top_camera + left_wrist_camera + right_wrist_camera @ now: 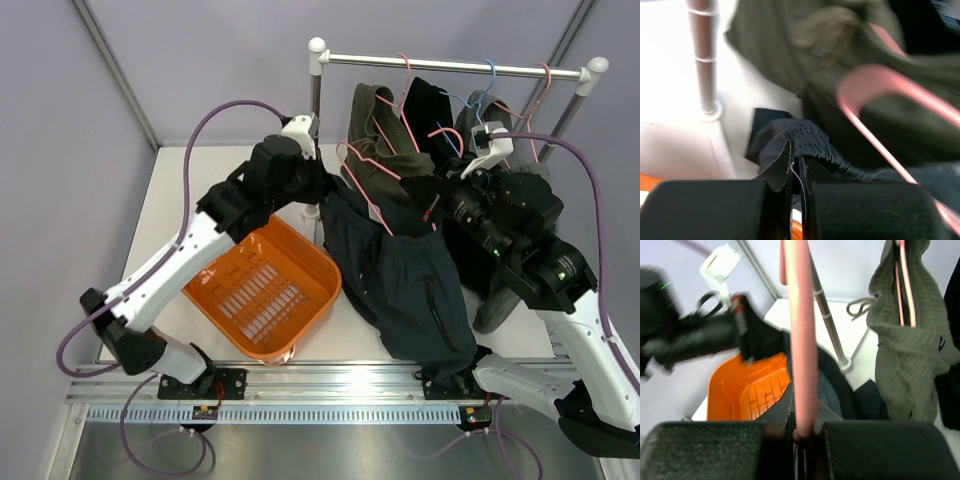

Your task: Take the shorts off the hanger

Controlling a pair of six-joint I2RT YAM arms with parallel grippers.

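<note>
top view: the left gripper (318, 195) sits at the waistband corner of the navy shorts (405, 285). these drape from the pink hanger (368, 172) down toward the arm bases, beside the orange basket (255, 290). the right gripper (446, 198) is at the hanger's neck, just below the hook. olive shorts (372, 125) hang on the rail (450, 66) beyond both.

left wrist view: fingers together, clamped on a fold of the navy waistband. the hanger bar runs just ahead, to the right. judged purpose: draw the cloth off the bar.

right wrist view: fingers clamped on the pink hanger, apparently bracing it against that pull.
</note>
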